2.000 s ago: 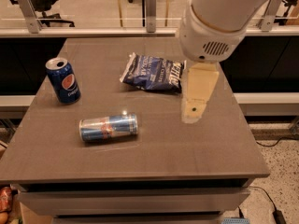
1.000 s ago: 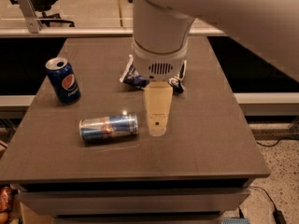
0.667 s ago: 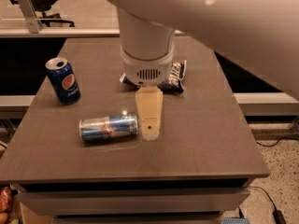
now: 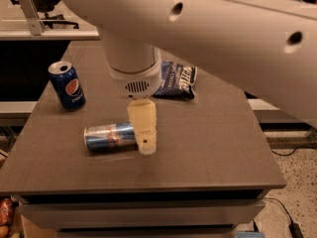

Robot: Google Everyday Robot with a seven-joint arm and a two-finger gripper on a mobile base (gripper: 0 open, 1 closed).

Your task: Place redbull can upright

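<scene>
The redbull can (image 4: 108, 136) is a slim silver and blue can with a small red mark. It lies on its side on the grey table (image 4: 208, 152), left of centre. My gripper (image 4: 145, 139) hangs down from the big white arm and its cream finger covers the can's right end. The gripper is directly over or against that end of the can.
A dark blue Pepsi can (image 4: 68, 85) stands upright at the table's left. A blue chip bag (image 4: 177, 80) lies behind the arm at the table's middle back. The white arm fills the top and right of the view.
The arm and gripper have moved left across the table, from right of the lying can to its right end. The can has not moved.
</scene>
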